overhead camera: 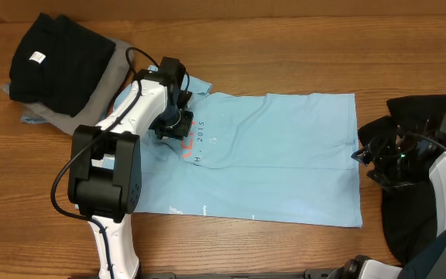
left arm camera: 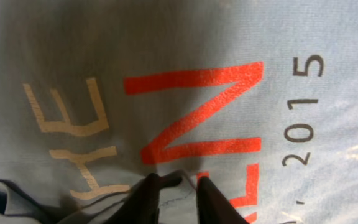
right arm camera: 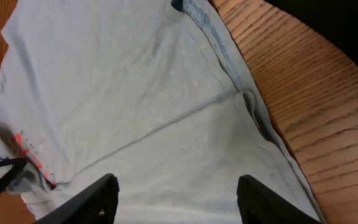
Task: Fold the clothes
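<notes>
- Your left gripper (overhead camera: 175,128) sits on the red chest lettering of the light blue T-shirt (overhead camera: 285,163), jaws nearly closed, closing on a small ridge of its cloth.
- Your right gripper (right arm camera: 178,198) hangs wide open over the shirt's hem end, gripping nothing.
- Shirt lies spread on the table (overhead camera: 246,248), black garment (overhead camera: 56,54) piled near the collar end.

Robot lab: two arms (overhead camera: 103,174), wooden table (overhead camera: 246,248)
</notes>
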`<act>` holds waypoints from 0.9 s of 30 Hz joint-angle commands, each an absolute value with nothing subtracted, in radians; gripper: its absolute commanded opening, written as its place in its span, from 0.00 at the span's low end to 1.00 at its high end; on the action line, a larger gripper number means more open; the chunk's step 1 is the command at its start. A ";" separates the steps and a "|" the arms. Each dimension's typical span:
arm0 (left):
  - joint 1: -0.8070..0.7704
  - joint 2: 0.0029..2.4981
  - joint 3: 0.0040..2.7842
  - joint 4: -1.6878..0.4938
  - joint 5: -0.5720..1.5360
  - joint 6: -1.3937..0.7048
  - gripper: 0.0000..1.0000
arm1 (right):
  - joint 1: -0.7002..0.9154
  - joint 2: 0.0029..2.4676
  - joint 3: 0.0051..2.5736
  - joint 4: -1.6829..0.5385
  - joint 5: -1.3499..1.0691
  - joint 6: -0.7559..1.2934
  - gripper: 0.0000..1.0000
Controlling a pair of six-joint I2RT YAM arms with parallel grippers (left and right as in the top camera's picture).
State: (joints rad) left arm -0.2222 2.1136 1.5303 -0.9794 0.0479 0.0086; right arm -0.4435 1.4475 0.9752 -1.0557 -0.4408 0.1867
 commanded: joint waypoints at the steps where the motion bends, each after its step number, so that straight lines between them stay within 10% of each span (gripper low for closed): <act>1: -0.223 2.122 1.518 -0.974 0.041 0.019 0.17 | -0.439 1.448 0.994 -1.053 -0.447 0.186 0.65; 19: -0.223 2.122 1.722 -1.093 0.043 0.020 0.05 | -0.439 1.448 0.994 -1.053 -0.446 0.185 0.66; 24: -0.223 2.123 1.654 -1.094 0.034 0.020 0.35 | -0.439 1.448 0.994 -1.056 -0.446 0.185 0.65; 27: -0.223 2.123 1.587 -1.056 0.034 0.019 0.35 | -0.439 1.448 0.994 -1.056 -0.446 0.185 0.66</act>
